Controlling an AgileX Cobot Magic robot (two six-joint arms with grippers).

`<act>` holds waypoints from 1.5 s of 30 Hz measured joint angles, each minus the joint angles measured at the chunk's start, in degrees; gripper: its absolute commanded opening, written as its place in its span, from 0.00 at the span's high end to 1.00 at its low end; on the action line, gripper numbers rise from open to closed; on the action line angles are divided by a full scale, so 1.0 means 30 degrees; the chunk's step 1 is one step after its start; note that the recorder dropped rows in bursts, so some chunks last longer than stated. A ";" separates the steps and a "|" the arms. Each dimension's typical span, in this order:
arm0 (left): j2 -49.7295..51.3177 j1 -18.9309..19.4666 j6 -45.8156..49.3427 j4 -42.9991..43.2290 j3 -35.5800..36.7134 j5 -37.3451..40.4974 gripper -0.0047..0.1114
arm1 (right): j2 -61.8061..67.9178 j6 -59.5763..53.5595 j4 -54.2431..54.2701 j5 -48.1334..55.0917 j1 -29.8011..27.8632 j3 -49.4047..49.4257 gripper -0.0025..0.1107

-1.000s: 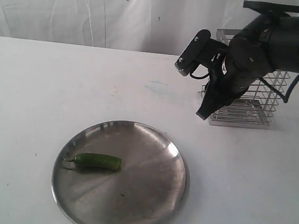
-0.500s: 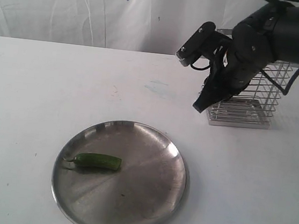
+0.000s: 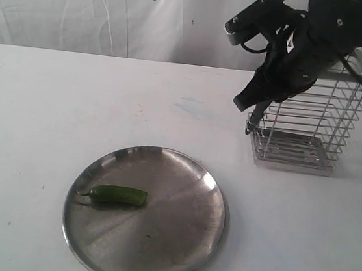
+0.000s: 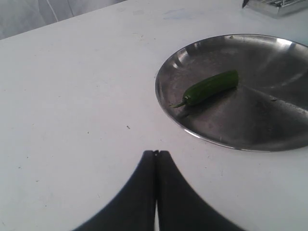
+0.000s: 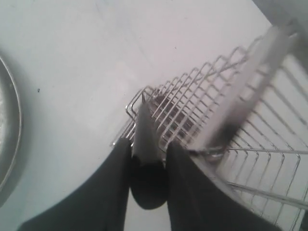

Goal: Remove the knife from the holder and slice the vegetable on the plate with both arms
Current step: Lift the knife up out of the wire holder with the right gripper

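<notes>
The right claw (image 5: 148, 144) grasps the knife (image 5: 143, 126) by the handle, blade hanging below it beside the holder (image 3: 314, 118). The left claw (image 4: 155, 155) is clenched empty, the vegetable (image 4: 211, 86) on the plate (image 4: 269, 122) ahead.

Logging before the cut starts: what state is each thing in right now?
Knife: gripped by its handle, blade pointing down beside the holder.
Right fingers: shut on the knife.
Left fingers: shut, empty.
Holder: on the table, nothing seen inside.
Vegetable: whole, lying on the plate.
Plate: flat on the table.
</notes>
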 measured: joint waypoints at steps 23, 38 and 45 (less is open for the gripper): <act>0.0000 0.0000 0.0000 0.0000 0.0000 0.0000 0.96 | -0.0851 0.0180 0.2338 0.1277 0.0000 -0.1020 0.98; 0.0000 0.0000 0.0000 0.0000 0.0000 0.0000 0.96 | -0.1231 0.0146 0.2720 0.1877 0.0872 -0.1891 0.98; 0.0000 0.0000 0.0000 0.0000 0.0000 0.0000 0.96 | -0.1687 0.0146 0.2912 0.2740 0.0872 -0.2711 0.98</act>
